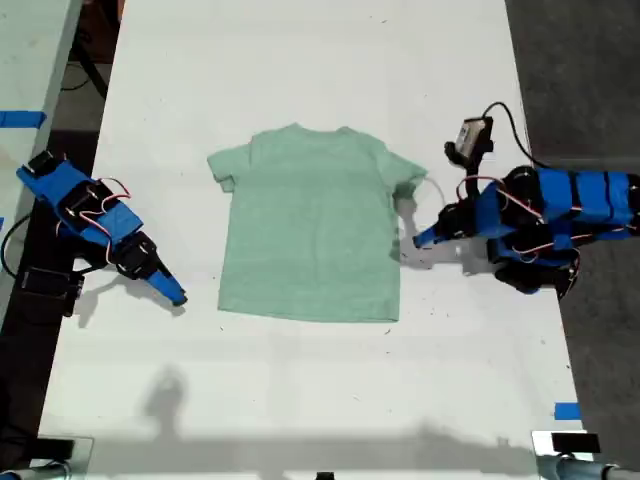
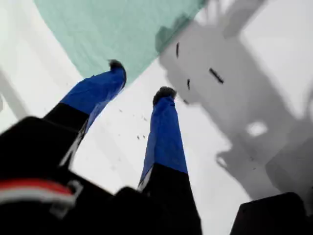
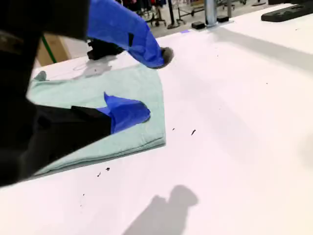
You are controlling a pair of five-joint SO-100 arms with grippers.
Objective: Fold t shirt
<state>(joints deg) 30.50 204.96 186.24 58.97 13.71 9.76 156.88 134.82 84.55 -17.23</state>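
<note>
Here the t shirt (image 1: 310, 230) lies flat, neck away.

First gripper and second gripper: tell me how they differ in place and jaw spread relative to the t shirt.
Place: my first gripper, blue-fingered, has its tips at the edge of the pale mint-green cloth t shirt, by the sleeve at the exterior view's right. My second gripper hovers over the bare white table, off the hem corner at that view's left.
Spread: the second's jaws look about as far apart as the first's.
Shared: both open, holding nothing.
</note>
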